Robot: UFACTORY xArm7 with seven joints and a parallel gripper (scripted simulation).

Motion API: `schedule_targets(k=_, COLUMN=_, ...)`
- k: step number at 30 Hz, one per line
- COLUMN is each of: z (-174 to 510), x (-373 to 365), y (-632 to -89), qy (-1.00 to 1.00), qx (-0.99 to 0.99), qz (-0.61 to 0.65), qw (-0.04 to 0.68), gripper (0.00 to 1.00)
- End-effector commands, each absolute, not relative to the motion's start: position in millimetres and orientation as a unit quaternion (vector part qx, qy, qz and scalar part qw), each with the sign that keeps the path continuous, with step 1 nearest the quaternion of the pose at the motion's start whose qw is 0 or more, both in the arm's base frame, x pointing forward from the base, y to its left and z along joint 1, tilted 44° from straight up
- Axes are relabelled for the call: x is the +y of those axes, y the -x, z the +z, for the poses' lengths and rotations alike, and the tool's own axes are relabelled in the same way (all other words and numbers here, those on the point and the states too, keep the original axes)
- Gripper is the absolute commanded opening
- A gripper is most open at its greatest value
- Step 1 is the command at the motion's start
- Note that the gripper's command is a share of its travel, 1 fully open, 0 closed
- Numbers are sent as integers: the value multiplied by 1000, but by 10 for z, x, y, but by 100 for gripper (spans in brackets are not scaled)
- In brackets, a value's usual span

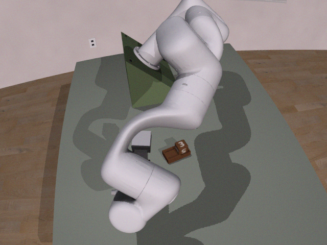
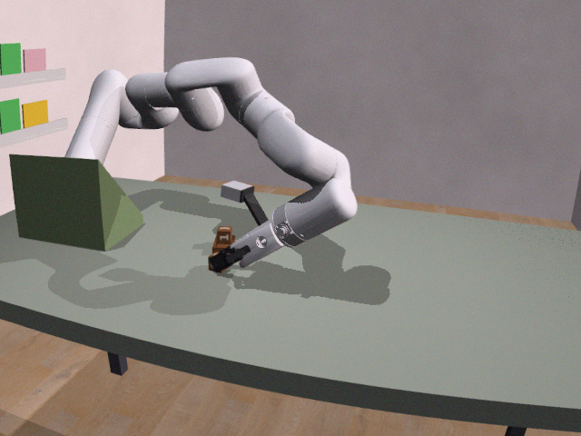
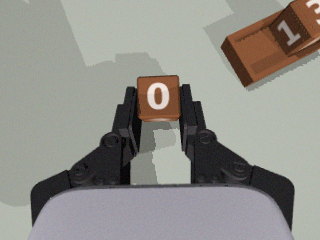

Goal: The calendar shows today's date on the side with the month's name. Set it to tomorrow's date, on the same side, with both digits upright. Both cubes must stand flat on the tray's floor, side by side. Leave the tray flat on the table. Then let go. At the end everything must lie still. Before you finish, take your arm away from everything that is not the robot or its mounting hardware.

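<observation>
My gripper is shut on a brown cube, with one finger at each side. A white 0 on it faces the wrist camera, upright in that view. The top view does not show the fingers or this cube; the arm hides them. The brown tray rests on the table beside the gripper. A second cube sits in one half of the tray; the other half is empty. It shows a 3, a 1 and what looks like a 5.
A green wedge-shaped block stands near the arm's base. The wrist camera's pale box sticks out from the arm on a dark bracket. The arm's shadows lie over the table.
</observation>
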State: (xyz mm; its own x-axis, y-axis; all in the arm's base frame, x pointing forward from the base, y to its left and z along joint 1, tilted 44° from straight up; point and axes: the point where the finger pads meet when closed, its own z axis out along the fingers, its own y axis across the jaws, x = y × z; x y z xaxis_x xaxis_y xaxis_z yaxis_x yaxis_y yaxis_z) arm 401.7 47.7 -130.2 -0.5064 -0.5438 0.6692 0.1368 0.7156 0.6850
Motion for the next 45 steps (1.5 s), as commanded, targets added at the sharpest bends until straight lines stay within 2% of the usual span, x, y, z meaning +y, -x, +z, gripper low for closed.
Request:
schedule_targets(k=1, z=-1293, x=463, y=-4029, qy=-128, qx=-793, qz=-354, qw=478, gripper=27)
schedule_targets(k=41, z=-1293, x=463, y=-4029, qy=-128, qx=-793, qz=-354, qw=478, gripper=27)
schedule_targets(k=42, z=-1293, x=463, y=-4029, qy=-128, qx=-793, qz=-354, qw=478, gripper=31)
schedule_targets(k=44, z=-1293, x=463, y=-4029, qy=-128, qx=-793, qz=-354, qw=478, gripper=31)
schedule_targets(k=45, z=-1293, x=463, y=-4029, qy=-128, qx=-793, qz=-354, qw=478, gripper=35)
